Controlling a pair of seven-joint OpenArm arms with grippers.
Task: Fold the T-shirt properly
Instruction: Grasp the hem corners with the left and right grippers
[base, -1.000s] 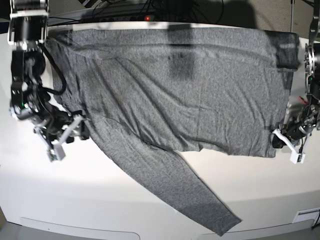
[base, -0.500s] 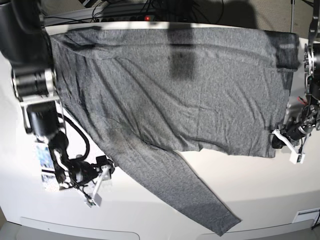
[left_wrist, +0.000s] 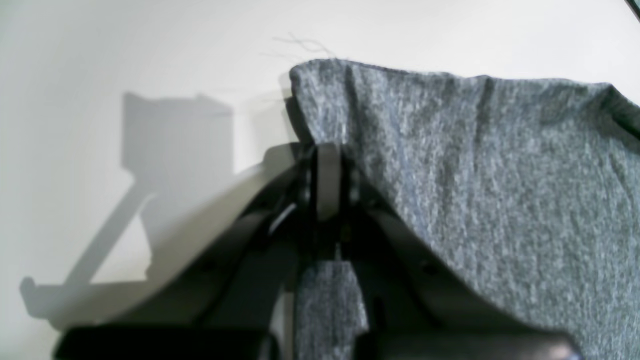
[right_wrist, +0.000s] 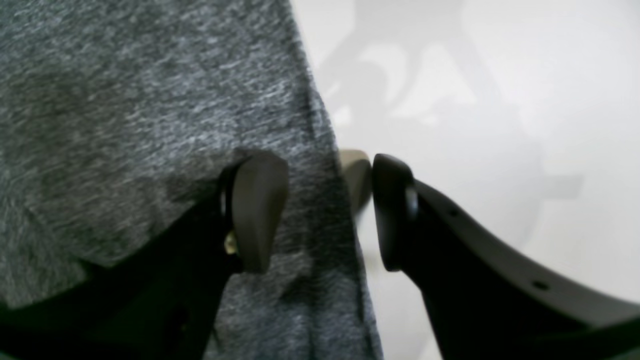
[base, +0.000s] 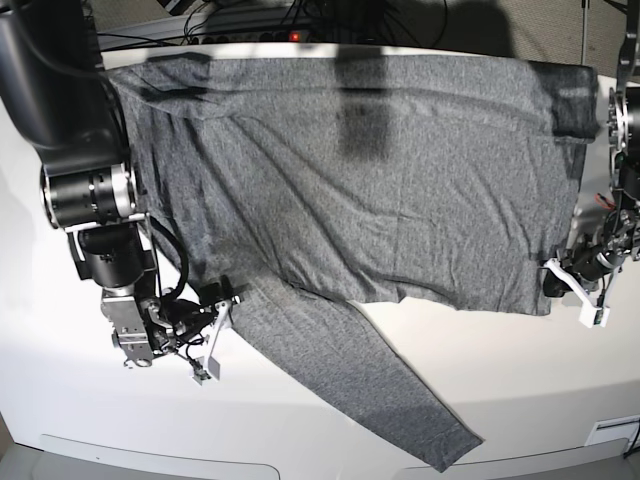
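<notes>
Two sets of fingers: my left fingers (left_wrist: 327, 185) pinch the T-shirt (base: 350, 170), spread on the counter (base: 120, 420); my right fingers (right_wrist: 260, 210) gape astride its sleeve edge, sleeve running away diagonally.

A white table (base: 300, 420) under bright light, dark cables (base: 250, 20) behind it.

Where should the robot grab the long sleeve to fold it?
Probably on the sleeve edge near the shoulder, coming from the table's bare side. There the right gripper is open astride that flat hem, so one finger sits over cloth.
</notes>
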